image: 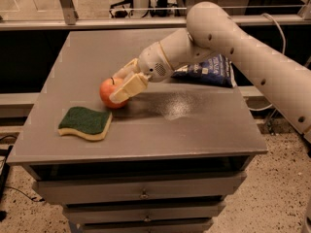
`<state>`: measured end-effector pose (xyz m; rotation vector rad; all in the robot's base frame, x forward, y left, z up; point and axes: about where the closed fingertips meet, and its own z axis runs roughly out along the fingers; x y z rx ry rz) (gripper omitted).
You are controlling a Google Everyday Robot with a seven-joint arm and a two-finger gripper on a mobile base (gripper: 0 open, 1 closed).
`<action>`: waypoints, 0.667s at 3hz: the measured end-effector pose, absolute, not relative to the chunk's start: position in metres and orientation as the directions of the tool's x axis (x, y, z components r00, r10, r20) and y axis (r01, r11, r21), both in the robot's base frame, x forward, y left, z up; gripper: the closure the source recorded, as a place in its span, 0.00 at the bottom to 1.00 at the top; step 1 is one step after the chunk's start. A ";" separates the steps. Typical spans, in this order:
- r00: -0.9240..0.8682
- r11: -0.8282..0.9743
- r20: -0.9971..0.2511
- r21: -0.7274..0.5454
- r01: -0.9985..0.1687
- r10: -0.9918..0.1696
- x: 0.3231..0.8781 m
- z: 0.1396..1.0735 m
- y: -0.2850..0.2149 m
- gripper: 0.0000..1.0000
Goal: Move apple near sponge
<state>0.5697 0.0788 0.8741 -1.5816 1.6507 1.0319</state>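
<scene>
The red-orange apple (pixel 109 92) with a short dark stem rests low at the grey tabletop, just behind and to the right of the sponge (pixel 86 123). The sponge is flat and wavy-edged, dark green on top over pale yellow foam, and lies near the table's front left. My gripper (pixel 119 84) reaches in from the right, its cream fingers (pixel 127 88) shut on the apple's right side. The apple and the sponge are a small gap apart.
A dark blue crinkly snack bag (pixel 209 71) lies at the back right of the grey table (pixel 194 130), partly behind my arm. Drawers sit below the table's front edge. A metal rail runs behind the table.
</scene>
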 end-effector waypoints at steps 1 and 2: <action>-0.064 -0.056 -0.855 0.108 -0.993 -0.514 0.563 0.865 0.071 0.79; -0.054 -0.075 -0.854 0.108 -0.991 -0.517 0.560 0.861 0.069 0.56</action>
